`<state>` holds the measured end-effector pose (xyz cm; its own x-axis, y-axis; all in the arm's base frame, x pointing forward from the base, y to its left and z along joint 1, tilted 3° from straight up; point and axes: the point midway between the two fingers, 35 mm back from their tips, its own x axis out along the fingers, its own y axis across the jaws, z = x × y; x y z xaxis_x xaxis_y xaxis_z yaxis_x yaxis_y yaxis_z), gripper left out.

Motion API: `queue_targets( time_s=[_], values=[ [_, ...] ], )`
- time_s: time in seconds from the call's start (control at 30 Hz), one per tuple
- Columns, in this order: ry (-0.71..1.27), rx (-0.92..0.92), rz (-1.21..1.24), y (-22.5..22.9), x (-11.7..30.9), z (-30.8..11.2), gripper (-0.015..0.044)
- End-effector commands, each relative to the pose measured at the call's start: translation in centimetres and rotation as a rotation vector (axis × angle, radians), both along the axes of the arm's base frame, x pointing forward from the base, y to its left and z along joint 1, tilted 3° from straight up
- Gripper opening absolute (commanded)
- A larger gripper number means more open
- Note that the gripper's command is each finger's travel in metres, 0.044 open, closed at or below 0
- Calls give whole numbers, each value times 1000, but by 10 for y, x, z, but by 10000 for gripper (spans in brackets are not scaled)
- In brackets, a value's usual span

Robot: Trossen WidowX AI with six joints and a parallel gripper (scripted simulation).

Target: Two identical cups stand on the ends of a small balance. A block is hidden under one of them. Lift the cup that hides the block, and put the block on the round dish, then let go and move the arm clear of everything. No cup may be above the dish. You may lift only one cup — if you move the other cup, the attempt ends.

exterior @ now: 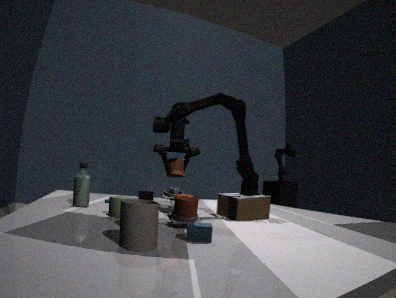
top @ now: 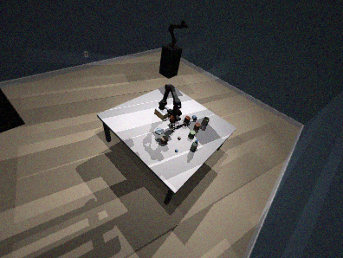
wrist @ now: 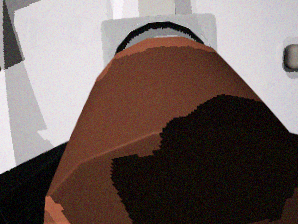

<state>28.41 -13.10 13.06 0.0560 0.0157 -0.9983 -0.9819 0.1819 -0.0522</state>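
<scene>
My gripper (top: 172,118) (exterior: 176,161) is shut on an orange-brown cup (exterior: 175,169) (wrist: 130,90), which hangs mouth down above the table and fills much of the wrist view. The other orange cup (top: 187,119) (exterior: 185,206) stands on one end of the balance, on a dark pan (exterior: 184,220). A grey square plate (wrist: 109,37) with a dark ring lies below the held cup in the wrist view. A pale round shape (top: 159,131), apparently the dish, lies left of the arm's hand. I cannot make out the hidden block in these frames.
A brown box (top: 161,113) (exterior: 244,207) stands near the arm's base. A grey-brown cylinder (top: 205,121) (exterior: 139,226), blue block (top: 194,118) (exterior: 199,233), reddish cup (top: 197,125), green cup (top: 191,135) (exterior: 116,206), bottle (top: 194,147) (exterior: 81,190) and brown can (top: 164,140) stand around.
</scene>
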Motion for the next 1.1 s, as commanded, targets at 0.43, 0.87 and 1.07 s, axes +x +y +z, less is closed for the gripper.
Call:
queue_targets(
  time_s=[0.43,0.87,1.07],
  values=[
    [-2,-1,0,0,0,0,0],
    [-1,-5,1,-36,-17,-17,0],
    [-1,-7,1,-58,-31,-28,0]
  ],
)
